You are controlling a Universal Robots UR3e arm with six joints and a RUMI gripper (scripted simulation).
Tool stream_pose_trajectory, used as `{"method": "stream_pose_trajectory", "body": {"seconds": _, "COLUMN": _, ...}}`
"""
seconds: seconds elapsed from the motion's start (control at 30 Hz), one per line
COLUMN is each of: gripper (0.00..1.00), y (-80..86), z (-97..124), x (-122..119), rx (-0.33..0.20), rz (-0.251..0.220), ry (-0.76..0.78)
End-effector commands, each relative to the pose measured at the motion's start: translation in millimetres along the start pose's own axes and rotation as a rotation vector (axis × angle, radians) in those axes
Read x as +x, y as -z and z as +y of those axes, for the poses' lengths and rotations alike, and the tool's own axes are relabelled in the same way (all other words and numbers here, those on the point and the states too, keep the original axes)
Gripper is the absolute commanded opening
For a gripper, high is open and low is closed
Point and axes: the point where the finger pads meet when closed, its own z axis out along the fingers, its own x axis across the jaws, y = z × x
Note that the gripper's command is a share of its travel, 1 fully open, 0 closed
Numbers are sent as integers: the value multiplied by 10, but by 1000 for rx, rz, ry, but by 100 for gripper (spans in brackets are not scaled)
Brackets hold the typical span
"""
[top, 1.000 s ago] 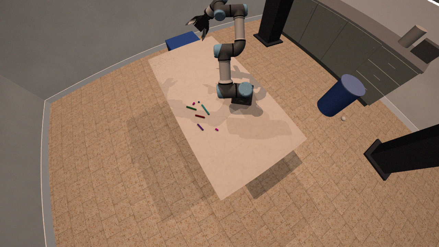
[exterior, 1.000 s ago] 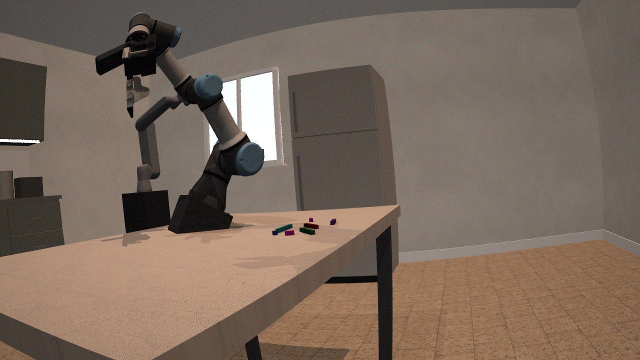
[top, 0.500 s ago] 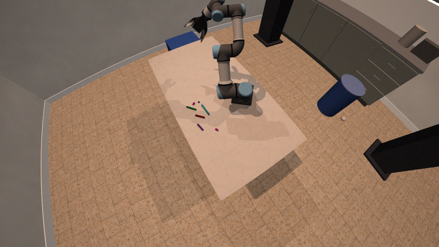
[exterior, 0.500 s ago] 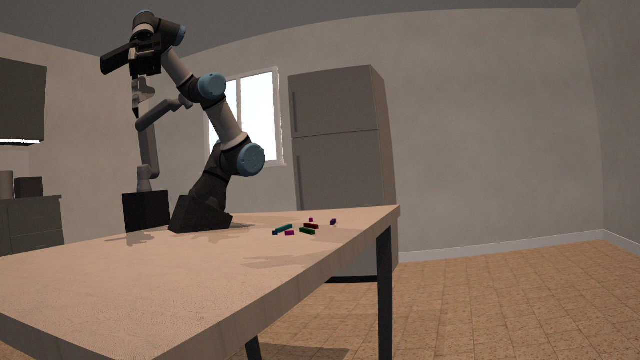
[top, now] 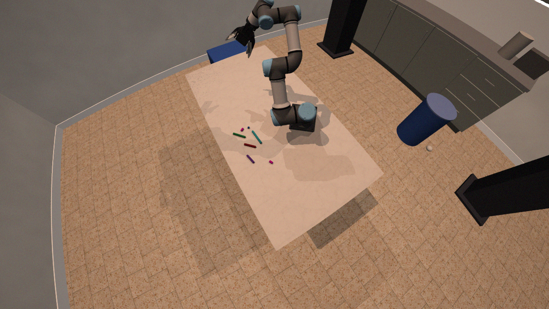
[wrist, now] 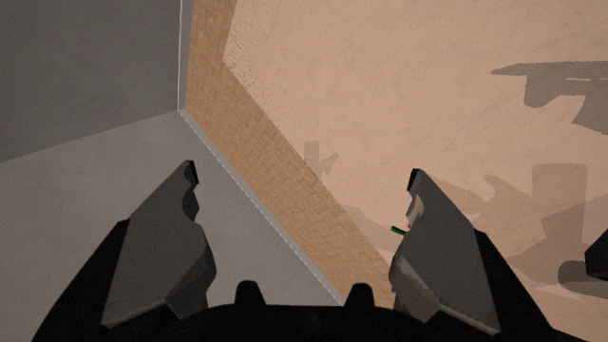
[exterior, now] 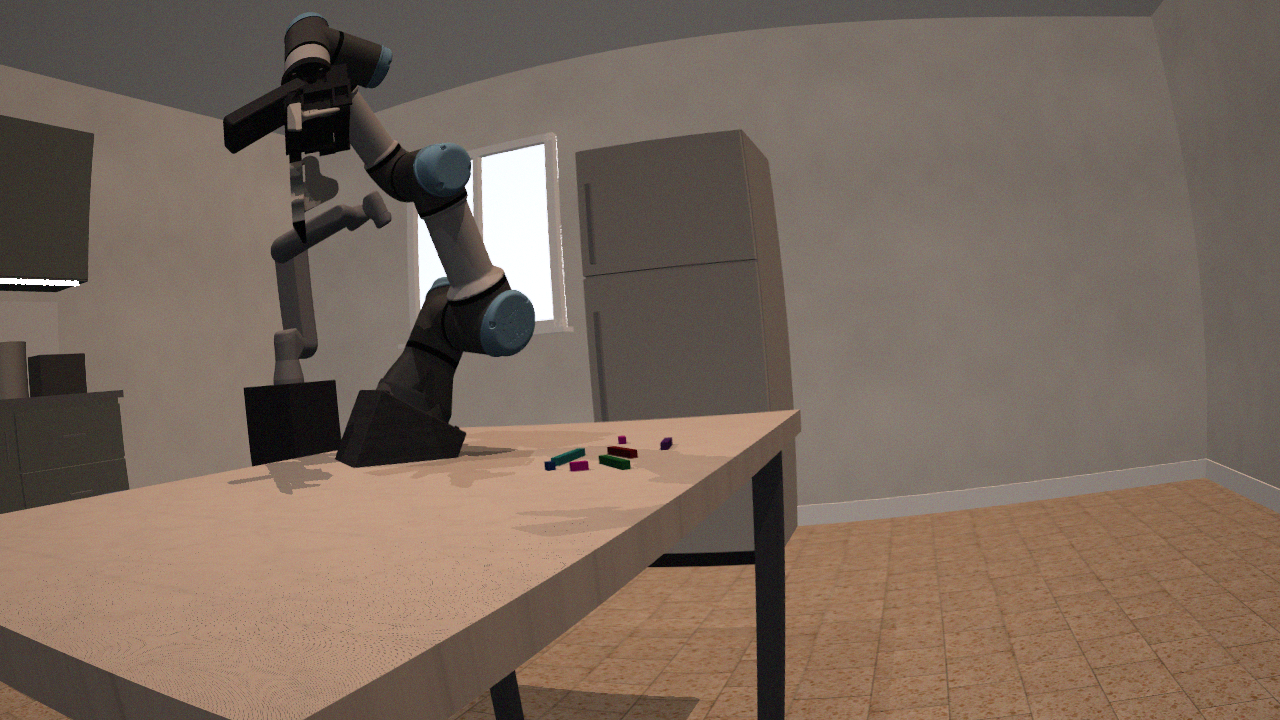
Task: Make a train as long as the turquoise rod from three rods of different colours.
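Observation:
Several rods lie spread out on the table near the arm's base, none touching. The turquoise rod [top: 256, 137] lies closest to the base. To its left lie a green rod [top: 239, 135], a small magenta rod [top: 242, 129] and a tiny blue rod [top: 248, 127]. Below it lie a red rod [top: 249, 145], a purple rod [top: 250, 159] and a second magenta rod [top: 270, 162]. The rods also show in the exterior view, with the turquoise rod [exterior: 567, 457] at the left. My gripper [top: 239, 41] is open and empty, held high above the far end of the table. In the wrist view [wrist: 302, 177] only the end of the green rod [wrist: 398, 231] shows.
The arm's base [top: 303, 122] stands on the table beside the rods. A blue box [top: 225, 51] sits on the floor past the far end. A blue bin [top: 425, 119] and a small ball [top: 429, 147] are on the floor at the right.

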Motion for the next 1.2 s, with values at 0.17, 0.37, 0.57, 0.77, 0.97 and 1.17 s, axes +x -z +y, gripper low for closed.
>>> {"method": "stream_pose_trajectory", "body": {"seconds": 0.17, "gripper": 100, "y": -111, "z": 184, "x": 54, "rx": 2, "rz": 29, "ry": -4}}
{"method": "stream_pose_trajectory", "body": {"seconds": 0.37, "gripper": 100, "y": -209, "z": 355, "x": 104, "rx": -3, "rz": 60, "ry": -2}}
{"method": "stream_pose_trajectory", "body": {"seconds": 0.57, "gripper": 100, "y": -278, "z": 477, "x": 147, "rx": -7, "rz": 82, "ry": -1}}
{"method": "stream_pose_trajectory", "body": {"seconds": 0.77, "gripper": 100, "y": -349, "z": 605, "x": 198, "rx": -9, "rz": 106, "ry": 1}}
{"method": "stream_pose_trajectory", "body": {"seconds": 0.97, "gripper": 100, "y": -420, "z": 738, "x": 258, "rx": -12, "rz": 130, "ry": 3}}
{"method": "stream_pose_trajectory", "body": {"seconds": 1.17, "gripper": 100, "y": -529, "z": 943, "x": 365, "rx": -14, "rz": 168, "ry": 7}}
